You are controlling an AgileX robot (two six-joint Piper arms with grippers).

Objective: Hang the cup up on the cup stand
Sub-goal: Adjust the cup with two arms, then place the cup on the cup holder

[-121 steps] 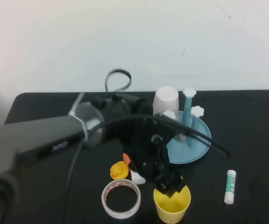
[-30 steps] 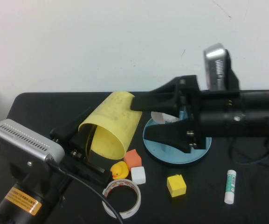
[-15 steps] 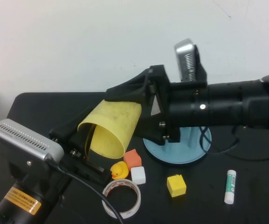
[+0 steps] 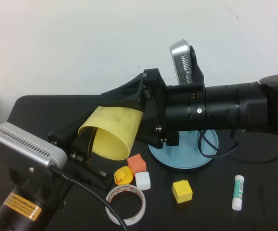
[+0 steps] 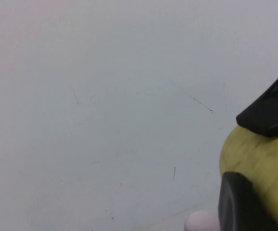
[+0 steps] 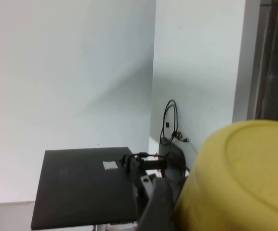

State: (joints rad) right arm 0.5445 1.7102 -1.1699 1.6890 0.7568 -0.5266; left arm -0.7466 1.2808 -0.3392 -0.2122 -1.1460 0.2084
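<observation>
The yellow cup [image 4: 114, 132] is held off the table, lying tilted with its mouth toward the lower left. My left gripper [image 4: 91, 132] is shut on its rim, one finger inside the mouth. My right gripper [image 4: 136, 108] reaches in from the right, open, its jaws astride the cup's closed end; its upper finger [image 5: 269, 113] lies along the cup's [image 5: 261, 154] top. The closed end [image 6: 247, 178] fills the lower right corner of the right wrist view beside a finger [image 6: 155, 207]. The cup stand's light blue base [image 4: 189, 154] shows under my right arm; its pegs are hidden.
On the black table [image 4: 264, 144] lie an orange cube [image 4: 137, 163], a rubber duck [image 4: 123, 175], a white cube [image 4: 142, 180], a yellow cube [image 4: 182, 191], a tape roll [image 4: 125, 204] and a glue stick [image 4: 238, 192]. A pinkish cup top [image 5: 201, 222] shows.
My right arm has swung in from the right and brought its jaws over the cup's closed end. My left gripper has raised the cup from the table.
</observation>
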